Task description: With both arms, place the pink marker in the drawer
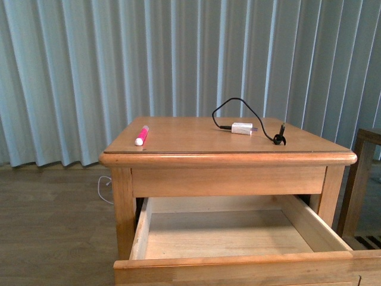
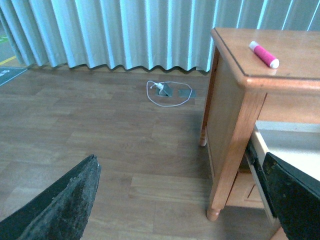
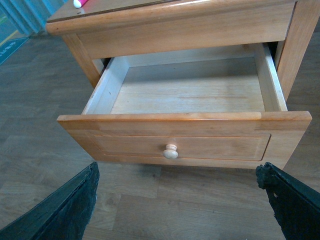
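Observation:
The pink marker (image 1: pixel 141 135) lies on the nightstand top near its left edge, white end toward me; the left wrist view catches the marker (image 2: pixel 264 54) too, and only its tip (image 3: pixel 79 3) shows in the right wrist view. The drawer (image 1: pixel 238 267) stands pulled out and empty, its round knob (image 3: pixel 170 151) facing the right wrist camera. My left gripper (image 2: pixel 182 200) hangs open over the floor, left of the nightstand leg. My right gripper (image 3: pixel 180 210) is open in front of the drawer (image 3: pixel 185 140), below the knob. Neither arm appears in the front view.
A white plug (image 1: pixel 241 128) with a black cable (image 1: pixel 235 106) lies on the nightstand top (image 1: pixel 196 140) toward the right. A white cord (image 2: pixel 167 92) loops on the wood floor by the curtain. Another wooden piece (image 1: pixel 360 179) stands at the right.

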